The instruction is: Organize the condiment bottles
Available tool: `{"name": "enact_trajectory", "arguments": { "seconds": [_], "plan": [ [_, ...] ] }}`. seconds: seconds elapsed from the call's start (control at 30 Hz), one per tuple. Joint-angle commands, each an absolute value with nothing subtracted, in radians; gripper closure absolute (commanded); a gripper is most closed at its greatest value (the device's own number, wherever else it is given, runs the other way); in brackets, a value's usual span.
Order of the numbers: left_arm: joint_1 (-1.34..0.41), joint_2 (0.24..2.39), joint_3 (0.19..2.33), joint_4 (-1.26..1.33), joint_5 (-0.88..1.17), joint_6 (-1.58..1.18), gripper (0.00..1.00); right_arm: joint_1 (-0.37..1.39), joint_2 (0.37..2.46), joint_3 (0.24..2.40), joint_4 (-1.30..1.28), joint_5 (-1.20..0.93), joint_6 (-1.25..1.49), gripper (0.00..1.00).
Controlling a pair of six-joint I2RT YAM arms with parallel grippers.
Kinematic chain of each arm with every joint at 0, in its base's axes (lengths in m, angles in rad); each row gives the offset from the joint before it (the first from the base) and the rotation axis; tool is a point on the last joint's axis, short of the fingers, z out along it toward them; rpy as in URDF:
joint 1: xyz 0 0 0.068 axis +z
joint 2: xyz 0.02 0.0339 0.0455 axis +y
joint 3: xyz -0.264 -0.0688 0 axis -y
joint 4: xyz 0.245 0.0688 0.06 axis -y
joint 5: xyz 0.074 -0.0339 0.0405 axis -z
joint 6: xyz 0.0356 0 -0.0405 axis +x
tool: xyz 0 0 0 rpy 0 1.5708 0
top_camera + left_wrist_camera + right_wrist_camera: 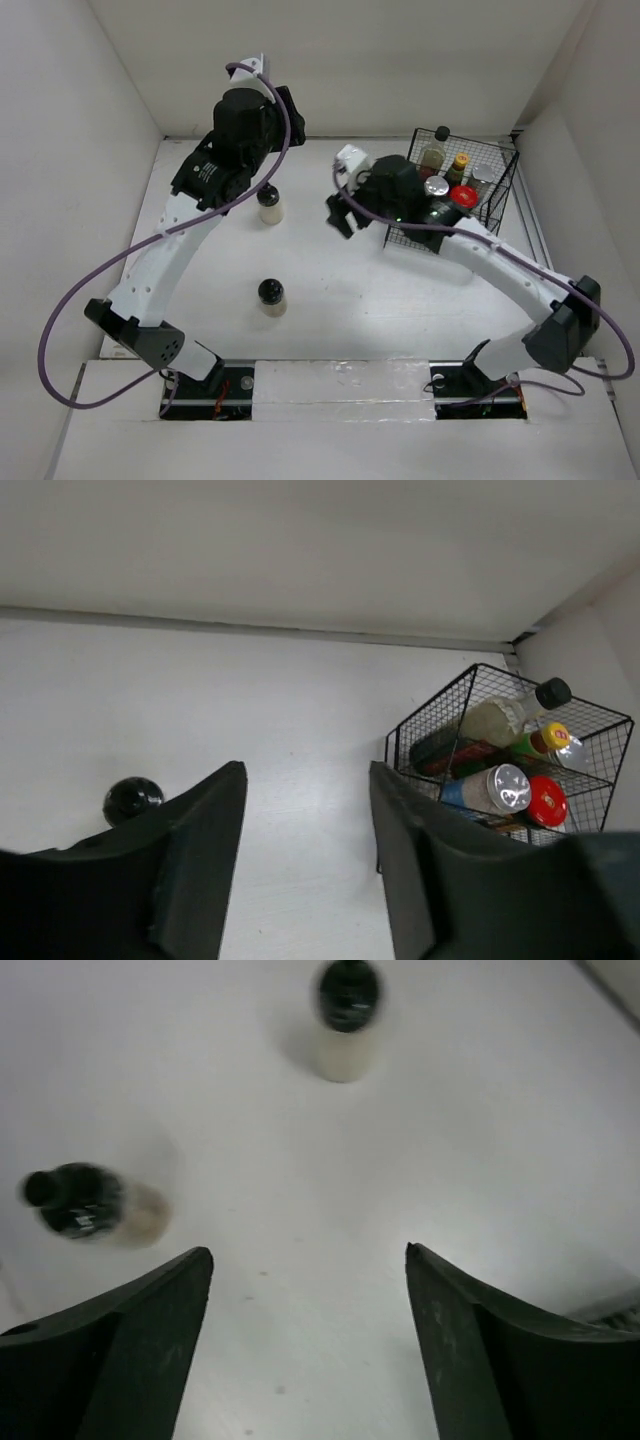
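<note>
Two black-capped pale jars stand loose on the table, one at the back (270,206) and one nearer the front (272,297). Both show in the right wrist view (343,1022) (92,1210). The other five bottles stand in the black wire basket (505,190): a tall dark black-capped one (435,150), a green-red labelled one (458,166), two silver-capped shakers (436,186) (484,173) and a red-lidded jar (462,195). My left gripper (288,108) (306,770) is open and empty, raised behind the back jar, whose cap (132,798) shows left of it. My right gripper (340,212) (308,1250) is open and empty, left of the basket.
The basket (420,730) stands at the back right near the white side wall. White walls enclose the table at the back and on both sides. A purple cable loops off the left arm past the table's left edge.
</note>
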State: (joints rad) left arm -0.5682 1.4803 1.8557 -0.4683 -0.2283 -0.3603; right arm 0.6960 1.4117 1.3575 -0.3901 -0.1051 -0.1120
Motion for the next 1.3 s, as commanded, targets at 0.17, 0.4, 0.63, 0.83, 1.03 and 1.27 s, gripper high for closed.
{"name": "enact_trajectory", "arguments": {
  "seconds": [0.17, 0.4, 0.63, 0.83, 1.03, 1.27],
  "plan": [
    [-0.568, 1.381, 1.884, -0.502, -0.284, -0.37, 0.4, 1.005, 1.592, 1.503, -0.368, -0.264, -0.221, 0.1],
    [-0.568, 1.306, 1.809, -0.515, -0.216, -0.423, 0.4, 1.086, 1.739, 1.562, -0.341, -0.255, -0.212, 0.27],
    [-0.568, 1.263, 1.752, -0.515, -0.184, -0.433, 0.4, 1.108, 1.847, 1.589, -0.299, -0.236, -0.201, 0.27],
    [-0.568, 1.233, 1.697, -0.506, -0.175, -0.433, 0.4, 1.108, 1.878, 1.568, -0.242, -0.206, -0.157, 0.42],
    [-0.568, 1.203, 1.654, -0.497, -0.175, -0.413, 0.4, 1.118, 1.896, 1.559, -0.215, -0.176, -0.138, 0.6],
    [-0.568, 1.174, 1.606, -0.486, -0.184, -0.413, 0.4, 1.118, 1.896, 1.559, -0.238, -0.152, -0.129, 0.54]
  ]
}}
